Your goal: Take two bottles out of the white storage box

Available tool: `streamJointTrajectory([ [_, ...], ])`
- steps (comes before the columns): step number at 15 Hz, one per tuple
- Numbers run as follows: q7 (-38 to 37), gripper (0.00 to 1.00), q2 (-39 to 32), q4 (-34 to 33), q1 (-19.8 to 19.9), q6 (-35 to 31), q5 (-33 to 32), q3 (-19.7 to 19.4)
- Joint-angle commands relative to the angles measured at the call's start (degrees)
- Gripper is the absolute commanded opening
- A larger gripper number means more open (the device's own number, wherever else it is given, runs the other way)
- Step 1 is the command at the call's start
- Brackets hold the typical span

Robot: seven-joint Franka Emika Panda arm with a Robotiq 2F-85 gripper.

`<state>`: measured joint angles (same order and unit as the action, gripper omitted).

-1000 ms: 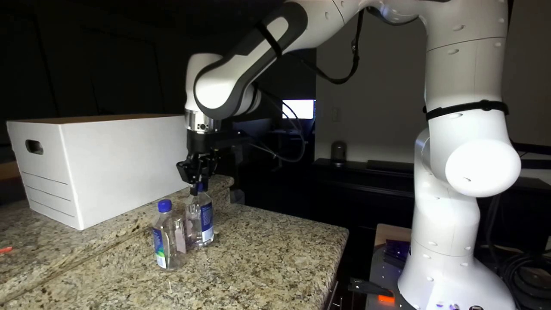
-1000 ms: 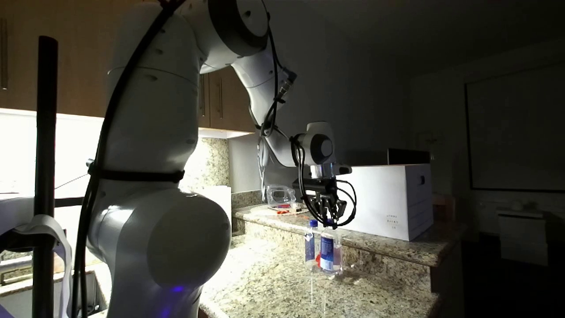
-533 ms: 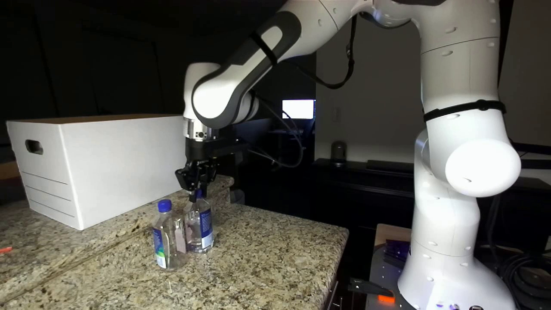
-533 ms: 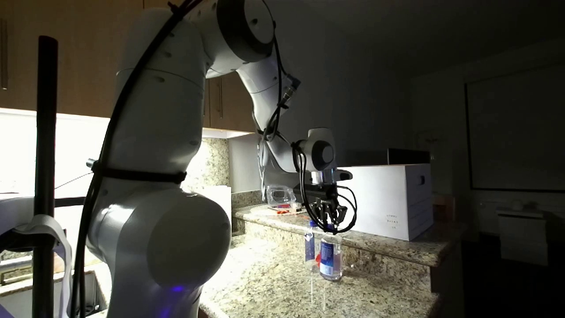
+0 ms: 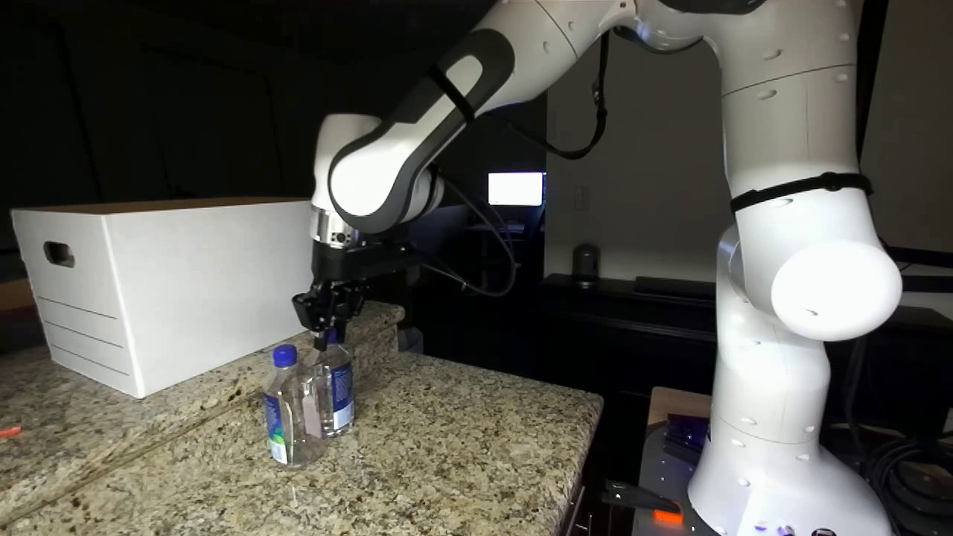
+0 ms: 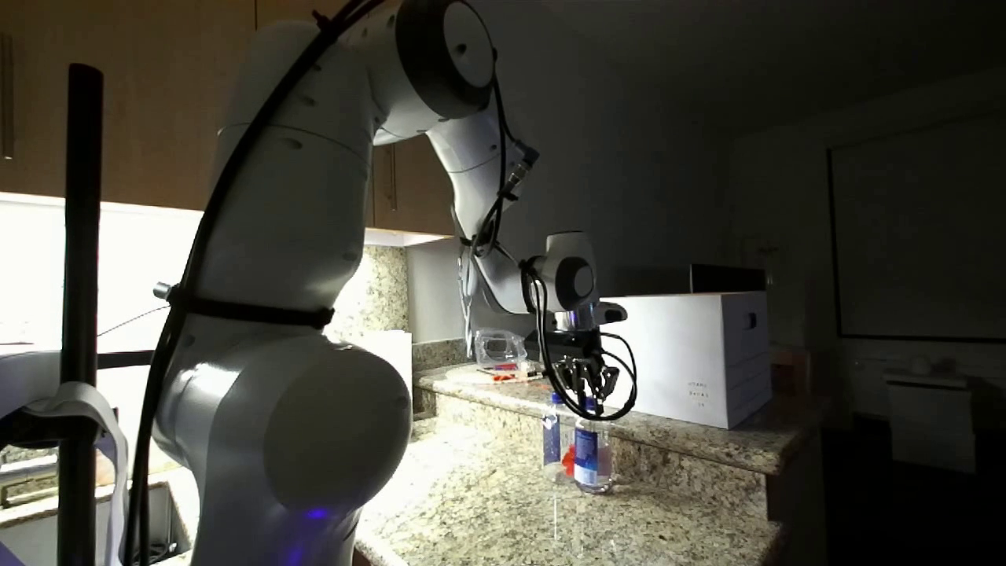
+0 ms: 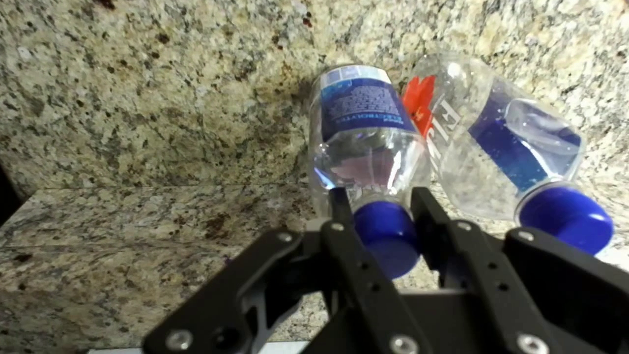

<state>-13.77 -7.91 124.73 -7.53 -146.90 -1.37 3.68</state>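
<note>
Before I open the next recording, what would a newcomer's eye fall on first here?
Probably the big white arm, which fills much of both exterior views. Then the white box on the raised counter, and, in the wrist view, the gripper closed on a bottle at its blue cap, with a second bottle beside it.

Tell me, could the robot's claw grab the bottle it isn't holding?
Probably not now: the claw is shut on one bottle, so it would likely have to let go first. The free bottle stands beside it, cap uncovered.
</note>
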Motion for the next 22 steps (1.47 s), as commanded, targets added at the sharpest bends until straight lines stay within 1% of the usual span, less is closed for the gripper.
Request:
streamJointTrajectory([
  [1, -1.67, 0.15, -1.86, -2.36, -0.15, 2.02, -1.82, -0.19],
  [11, -4.72, 0.15, -4.08, -7.42, -0.84, 9.89, -3.65, -0.73],
  [22, -5.50, 0.15, -4.59, -8.75, -0.82, 13.30, -3.40, -0.76],
])
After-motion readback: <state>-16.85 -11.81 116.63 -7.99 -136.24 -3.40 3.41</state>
